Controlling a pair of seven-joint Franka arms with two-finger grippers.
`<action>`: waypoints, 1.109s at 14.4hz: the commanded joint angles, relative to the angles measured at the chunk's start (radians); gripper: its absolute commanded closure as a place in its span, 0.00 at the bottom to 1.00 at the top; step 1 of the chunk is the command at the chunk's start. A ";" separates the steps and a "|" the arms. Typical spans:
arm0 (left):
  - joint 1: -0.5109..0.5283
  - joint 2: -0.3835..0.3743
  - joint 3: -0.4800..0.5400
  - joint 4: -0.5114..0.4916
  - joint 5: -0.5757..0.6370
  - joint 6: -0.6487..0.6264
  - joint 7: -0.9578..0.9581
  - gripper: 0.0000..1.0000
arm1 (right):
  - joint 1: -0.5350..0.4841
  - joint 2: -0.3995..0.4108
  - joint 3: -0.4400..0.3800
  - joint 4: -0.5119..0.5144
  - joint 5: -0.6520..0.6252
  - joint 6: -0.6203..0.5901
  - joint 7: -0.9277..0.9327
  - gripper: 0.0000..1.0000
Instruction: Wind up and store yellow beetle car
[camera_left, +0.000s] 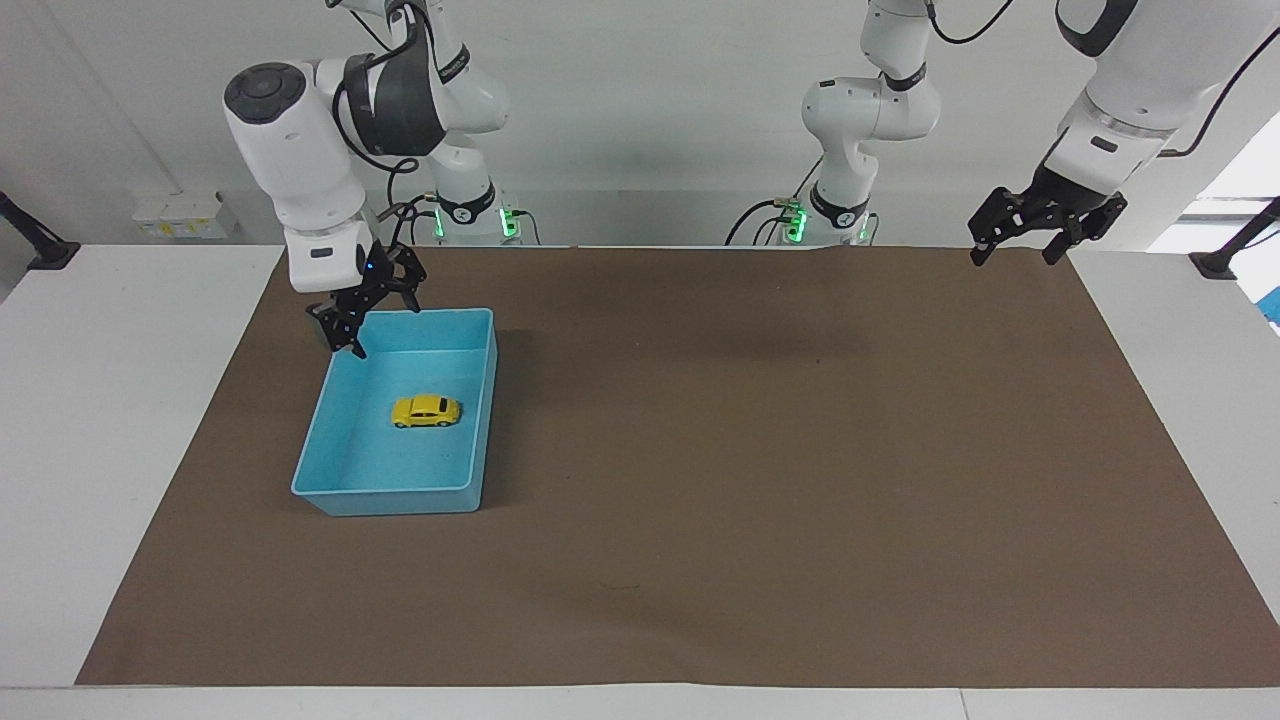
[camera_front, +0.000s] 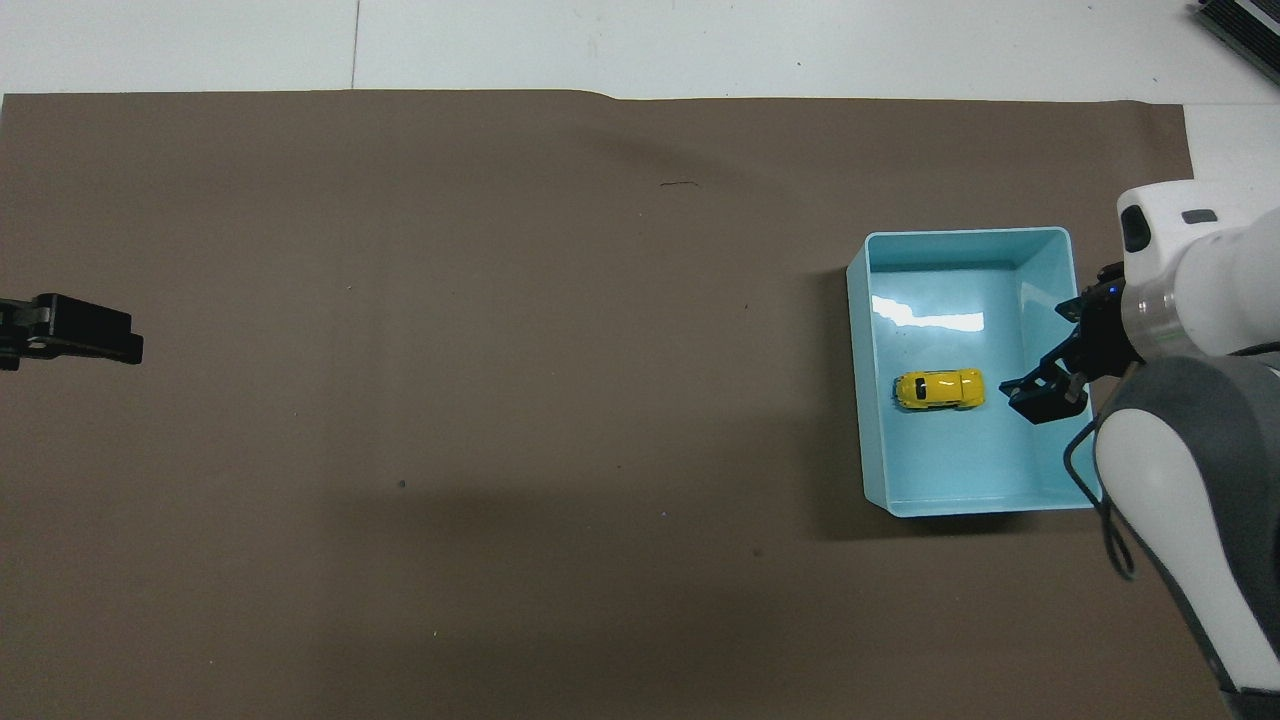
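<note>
The yellow beetle car (camera_left: 426, 411) is sitting on its wheels on the floor of the blue bin (camera_left: 340, 492), about in the middle of it, lying crosswise to the bin's long sides and touching none of the walls. The bin is resting on the brown mat (camera_left: 760, 480) toward the right arm's end of the table, its long sides running away from the robots. The right gripper (camera_left: 375, 320) is hanging in the air over the bin, clear of the car and holding nothing; its fingers are standing spread apart, one fingertip (camera_left: 356, 349) pointing down over the bin's rim. In the overhead view this gripper (camera_front: 1050, 392) is showing over the bin's outer long wall (camera_front: 1078, 360), beside the car (camera_front: 939, 389) but well above it. The left gripper (camera_left: 1017, 254) is waiting in the air well apart from the bin, over the mat at the left arm's end of the table, its fingers open and empty; in the overhead view only its dark tip (camera_front: 75, 330) is showing.
</note>
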 joint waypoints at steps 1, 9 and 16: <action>0.009 0.005 -0.006 0.020 0.011 -0.023 -0.006 0.00 | 0.024 -0.042 0.010 0.010 0.020 -0.051 0.241 0.00; 0.009 0.005 -0.006 0.021 0.011 -0.023 -0.006 0.00 | 0.021 0.009 0.003 0.107 0.025 -0.088 0.676 0.00; 0.009 0.005 -0.006 0.021 0.011 -0.024 -0.006 0.00 | -0.022 0.110 -0.004 0.288 0.022 -0.145 0.688 0.00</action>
